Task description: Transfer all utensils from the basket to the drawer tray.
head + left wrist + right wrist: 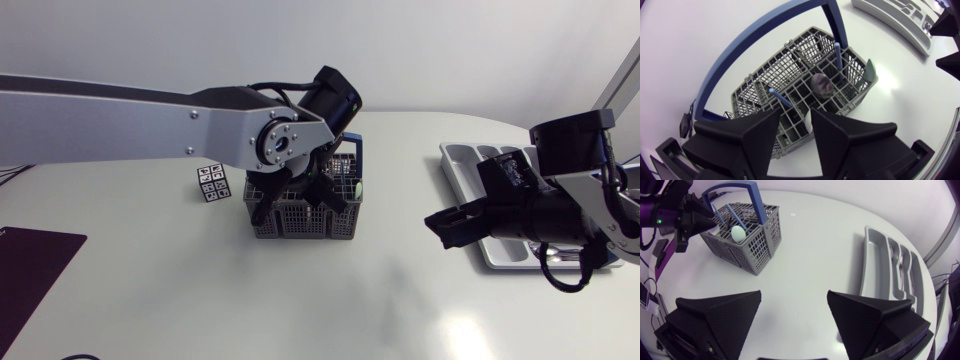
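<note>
Hovered over basket, left tool released; spoon inside judged light, stiff, slick, best pinched below bowl.

We are seeing bright, even overhead light; glare is pooling on the table right of the basket, soft shadows are lying around it, and fisheye distortion is bending both wrist views' edges.

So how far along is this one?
Partly done: some cutlery already lies in the tray. Nothing is in hand; the left claw hangs open over the basket, the right claw open and empty. Left: a spoon and blue-handled pieces in the basket.
</note>
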You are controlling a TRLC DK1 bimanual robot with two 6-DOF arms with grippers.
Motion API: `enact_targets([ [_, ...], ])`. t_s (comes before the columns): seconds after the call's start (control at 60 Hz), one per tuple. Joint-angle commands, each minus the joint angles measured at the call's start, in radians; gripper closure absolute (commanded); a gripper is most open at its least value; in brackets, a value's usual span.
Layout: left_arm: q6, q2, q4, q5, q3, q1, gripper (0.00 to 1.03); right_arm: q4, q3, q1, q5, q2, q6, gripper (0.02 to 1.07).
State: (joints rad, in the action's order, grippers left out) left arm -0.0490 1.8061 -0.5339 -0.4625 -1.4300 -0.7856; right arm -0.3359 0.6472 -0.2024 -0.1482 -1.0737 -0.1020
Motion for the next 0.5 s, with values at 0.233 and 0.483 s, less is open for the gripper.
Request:
enact_targets([
  [0.233, 0.017, 0.064, -0.024, -0.016, -0.029, 0.006, 0.88, 0.009, 0.005, -0.012, 0.012, -0.012, -0.007, 0.12],
  [0.483, 0.015, 0.032, -0.032, -0.016, -0.033, 0.003, 0.99, 0.011, -0.003, -0.025, 0.025, -0.006, -0.007, 0.12],
])
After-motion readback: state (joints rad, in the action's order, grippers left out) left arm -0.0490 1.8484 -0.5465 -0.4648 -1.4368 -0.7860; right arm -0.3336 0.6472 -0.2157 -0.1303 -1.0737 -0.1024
